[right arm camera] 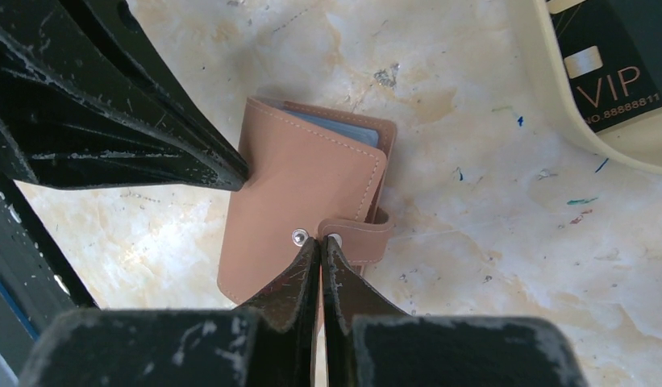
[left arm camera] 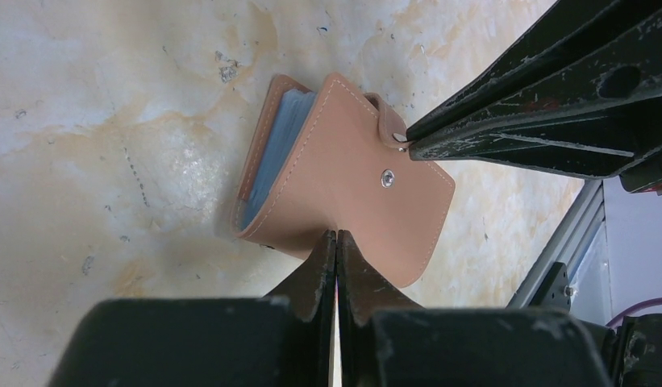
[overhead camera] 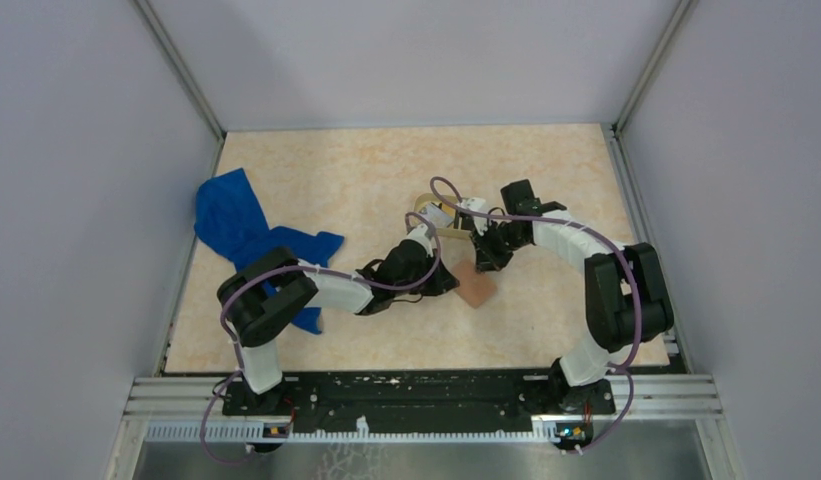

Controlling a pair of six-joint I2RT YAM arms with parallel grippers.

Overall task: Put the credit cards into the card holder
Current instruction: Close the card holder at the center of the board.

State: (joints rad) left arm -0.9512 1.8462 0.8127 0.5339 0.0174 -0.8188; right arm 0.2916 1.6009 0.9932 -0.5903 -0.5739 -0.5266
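card holder [right arm camera: 299,185] lies on the table [right arm camera: 489,258] mid-workspace, between the two arms and near the tray [right arm camera: 553,113]. left gripper [left arm camera: 335,242] fingers are closed tight at the edge of the cover [left arm camera: 351,181] — looks like a pinch on the leather. right gripper [right arm camera: 320,246] fingers are also pressed together, tips at the strap tab [right arm camera: 368,234] by the snap. can't tell if the tab is pinched or just pressed on.

risks from here:
- the cover grip is right at the rim on thin leather, so a pull to open it could slip the edge out and the holder flops shut.
- if the right tips only rest on the tab, the whole holder could lift or slide with the left arm instead of opening.
- both sets of fingers crowd one small item, so the tips could clash on any inward move.
- the black card [right arm camera: 609,64] sits in the tray, not picked — both grippers are busy, so one has to let go before a card goes in.

hard to see: a whitish card in the tray shows only from above. the tray is cut off in the right wrist view and partly behind the arms from above. the grey-blue inner pockets show only as a sliver. blue cloth [overhead camera: 236,225] lies well apart at left.
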